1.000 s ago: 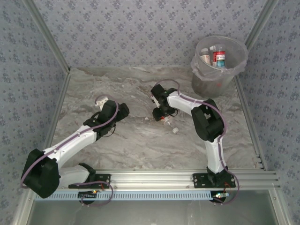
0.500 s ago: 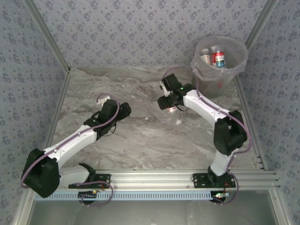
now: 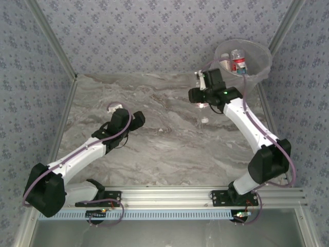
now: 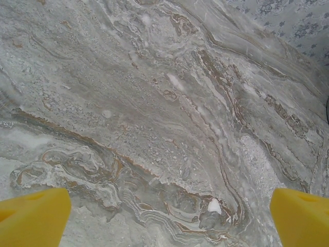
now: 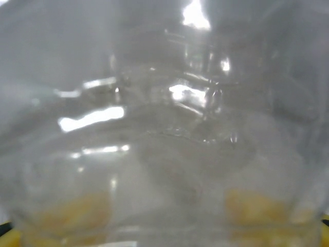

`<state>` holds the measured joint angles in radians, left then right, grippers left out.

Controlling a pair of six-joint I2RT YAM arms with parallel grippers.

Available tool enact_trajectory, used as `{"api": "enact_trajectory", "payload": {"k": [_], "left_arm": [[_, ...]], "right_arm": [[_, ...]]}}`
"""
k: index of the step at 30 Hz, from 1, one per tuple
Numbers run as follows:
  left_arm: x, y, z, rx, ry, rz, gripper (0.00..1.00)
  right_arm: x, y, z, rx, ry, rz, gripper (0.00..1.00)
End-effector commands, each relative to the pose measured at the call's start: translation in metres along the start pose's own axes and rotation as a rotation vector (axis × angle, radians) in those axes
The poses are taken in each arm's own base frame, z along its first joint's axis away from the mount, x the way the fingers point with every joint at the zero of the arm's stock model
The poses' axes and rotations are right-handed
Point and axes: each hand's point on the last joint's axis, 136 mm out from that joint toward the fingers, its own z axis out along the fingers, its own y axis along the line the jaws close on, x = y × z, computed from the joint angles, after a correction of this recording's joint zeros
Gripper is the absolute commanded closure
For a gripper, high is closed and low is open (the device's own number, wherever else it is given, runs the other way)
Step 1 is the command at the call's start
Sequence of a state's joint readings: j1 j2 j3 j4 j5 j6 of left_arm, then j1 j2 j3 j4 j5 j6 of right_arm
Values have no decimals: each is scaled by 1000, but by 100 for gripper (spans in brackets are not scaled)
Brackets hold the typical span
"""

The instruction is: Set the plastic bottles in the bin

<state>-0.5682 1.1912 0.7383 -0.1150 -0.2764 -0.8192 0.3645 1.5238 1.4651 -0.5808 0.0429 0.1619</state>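
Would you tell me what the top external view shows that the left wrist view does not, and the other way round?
Top external view: the left arm and right arm from base to wrist, the bin at the far right with bottles inside, and the right claw just left of it, seemingly holding a small bottle. Left wrist view: the left claw close up, its yellow fingertips wide apart with nothing between them, and fine veins in the marble. Shared: the marble table and the patterned wallpaper.

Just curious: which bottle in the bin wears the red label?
The right-hand bottle in the bin; its left neighbour looks pale and brownish instead.
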Motion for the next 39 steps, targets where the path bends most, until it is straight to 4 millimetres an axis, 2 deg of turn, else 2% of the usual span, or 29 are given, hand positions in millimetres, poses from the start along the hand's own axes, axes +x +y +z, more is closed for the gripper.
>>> {"api": "enact_trajectory", "payload": {"k": [1,4,7,12,19,22,27,35,39], "left_arm": [[-11,-7,-5,32,-29,3,1],[-11,-7,-5,31,-30,6,0],[-11,-7,-6,28,-29,7,1],[-12,-8,-6,32,-29,2,1],[-14,-9,-9,32,-31,-2,1],[-15,-8,-10,28,-32,-2,0],[-14,-7,-11,24,-33,-2,0],[-15,-3,-14,12,-43,-2,0],[-13,-1,-13,9,-38,-4,0]], "right_arm": [[-77,-24,-54,69,-289,31,38],[-115,-40,-82,113,-422,3,38],[-140,-52,-94,153,-515,-52,38],[-174,-77,-95,212,-577,-123,37],[-216,-128,-84,420,-651,-225,35],[-228,-154,-77,488,-656,-212,35],[-237,-185,-58,556,-627,-237,34],[-225,-229,-25,639,-494,-235,34],[-221,-250,-18,671,-450,-196,33]]}}
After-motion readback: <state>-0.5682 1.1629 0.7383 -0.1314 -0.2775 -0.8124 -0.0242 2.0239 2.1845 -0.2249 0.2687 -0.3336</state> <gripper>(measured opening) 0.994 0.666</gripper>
